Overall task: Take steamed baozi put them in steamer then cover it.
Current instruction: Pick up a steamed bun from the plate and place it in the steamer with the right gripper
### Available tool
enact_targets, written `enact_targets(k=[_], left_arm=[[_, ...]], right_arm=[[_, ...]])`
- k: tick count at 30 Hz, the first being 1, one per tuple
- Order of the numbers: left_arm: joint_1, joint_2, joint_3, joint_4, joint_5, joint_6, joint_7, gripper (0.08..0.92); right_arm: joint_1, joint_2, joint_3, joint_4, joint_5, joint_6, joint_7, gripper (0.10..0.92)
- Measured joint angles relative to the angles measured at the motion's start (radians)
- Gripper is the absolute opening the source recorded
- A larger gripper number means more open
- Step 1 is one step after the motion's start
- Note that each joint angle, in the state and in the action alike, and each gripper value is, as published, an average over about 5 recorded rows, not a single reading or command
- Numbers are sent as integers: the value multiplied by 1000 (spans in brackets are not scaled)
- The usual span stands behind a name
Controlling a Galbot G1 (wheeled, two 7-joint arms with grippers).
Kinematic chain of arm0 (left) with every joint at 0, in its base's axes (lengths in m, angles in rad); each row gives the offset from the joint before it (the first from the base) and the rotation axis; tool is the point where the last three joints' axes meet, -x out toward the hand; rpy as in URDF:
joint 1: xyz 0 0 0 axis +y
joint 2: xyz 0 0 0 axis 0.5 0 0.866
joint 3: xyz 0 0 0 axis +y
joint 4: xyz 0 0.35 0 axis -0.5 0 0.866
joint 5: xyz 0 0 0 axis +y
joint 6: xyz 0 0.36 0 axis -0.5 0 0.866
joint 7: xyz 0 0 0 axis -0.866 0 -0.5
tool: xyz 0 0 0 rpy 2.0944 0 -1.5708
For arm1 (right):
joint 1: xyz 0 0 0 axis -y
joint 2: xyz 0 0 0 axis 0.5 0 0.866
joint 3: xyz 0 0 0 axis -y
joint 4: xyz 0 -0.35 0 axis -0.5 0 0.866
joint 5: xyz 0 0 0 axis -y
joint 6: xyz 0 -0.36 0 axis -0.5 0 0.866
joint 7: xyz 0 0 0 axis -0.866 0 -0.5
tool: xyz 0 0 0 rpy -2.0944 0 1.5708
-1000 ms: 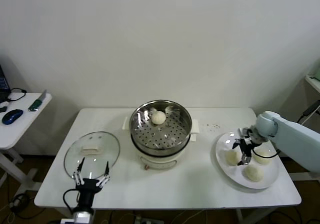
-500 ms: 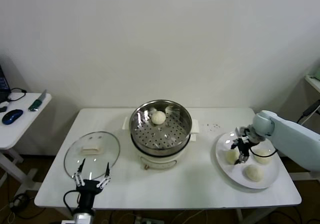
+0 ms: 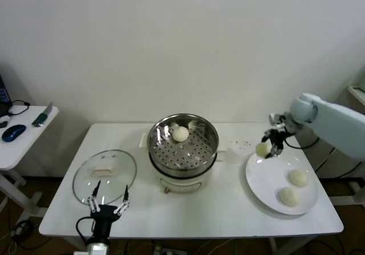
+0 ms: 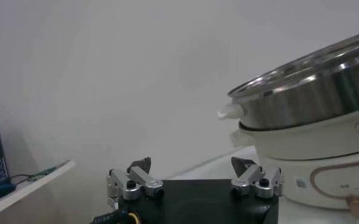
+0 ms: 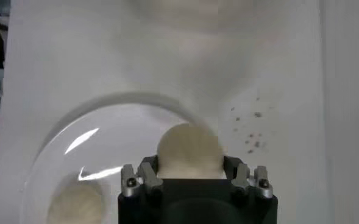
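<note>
Second bun lifted, on its way to the steamer

Left gripper (image 3: pixel 106 205) waits wide open and empty at the counter's (image 3: pixel 228 209) 7 o'clock; right gripper (image 3: pixel 270 144) pinches a baozi (image 3: pixel 262 149) above the plate (image 3: pixel 268 178); it should stay level, clear the steamer (image 3: pixel 183 145) rim, then release beside the bun (image 3: pixel 181 133) at its 12 o'clock.

Steamer (image 3: pixel 183 146) mid-table w/ 1 baozi (image 3: pixel 181 133) inside; lid (image 3: pixel 105 175) left, plate (image 3: pixel 268 181) right.

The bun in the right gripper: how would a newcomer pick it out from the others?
Start at the white plate right of the steamer. Two buns lie on it; the carried bun hangs above its far left rim, pinched in the right gripper. It alone is off any surface.
</note>
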Motion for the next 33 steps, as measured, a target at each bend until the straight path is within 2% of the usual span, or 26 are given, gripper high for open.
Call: enact_targets(k=[8,16,24,33], left_arm=[[-19,-2,20,-8,15,8,2,823],[-27,-1,26,-10,21,13,2,823],[-30,10,24,-10,22,15,2,823],[-35,19,24,-8,22,19,2,823]], right_arm=[[193,145,-126,-36,213,-40,1,687],[251,350,-171,-99,370,-77,16,687],[214,532,-183,-171,431,-93,28,687],[123,674,-189,-235,433,-96,35,687]])
